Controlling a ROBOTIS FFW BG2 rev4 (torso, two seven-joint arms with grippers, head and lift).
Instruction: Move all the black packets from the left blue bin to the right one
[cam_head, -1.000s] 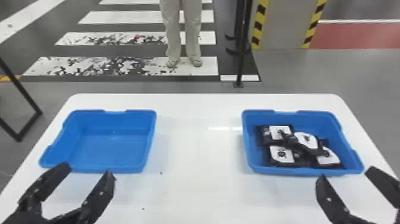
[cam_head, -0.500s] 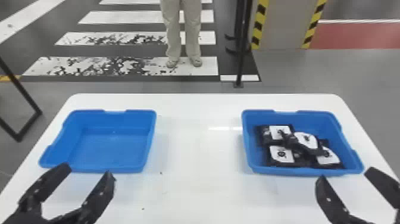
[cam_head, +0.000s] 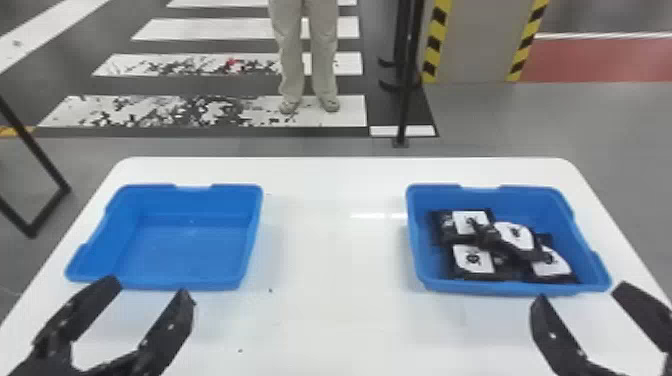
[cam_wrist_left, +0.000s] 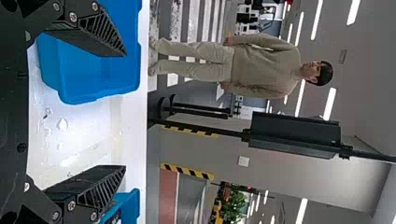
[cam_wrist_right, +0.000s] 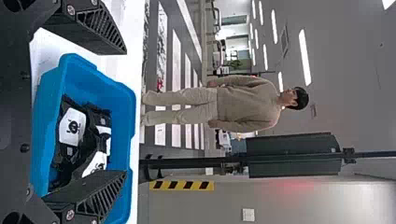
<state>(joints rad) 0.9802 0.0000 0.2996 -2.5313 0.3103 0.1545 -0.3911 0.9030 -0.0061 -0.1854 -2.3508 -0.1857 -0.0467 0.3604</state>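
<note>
Head view, and both arms are holding right where they were a second ago! Left gripper (cam_head: 149, 287) parked by the near side of the left blue bin (cam_head: 192, 245), fingers spread apart, nothing between them. Right gripper (cam_head: 581, 294) by the near side of the right blue bin (cam_head: 505, 287), also wide apart and holding nothing. And the black packets (cam_head: 472, 261)? Piled inside that right bin, white labels up, some lapped over others; looks like four, though the overlap makes the count hard to swear to. Same heap, same layout as in the earlier frames, both bins unmoved on the white table (cam_head: 330, 275). One flicker out on the crosswalk: a red speck (cam_head: 232, 62), seemingly gone half a second ago, glows again.
</note>
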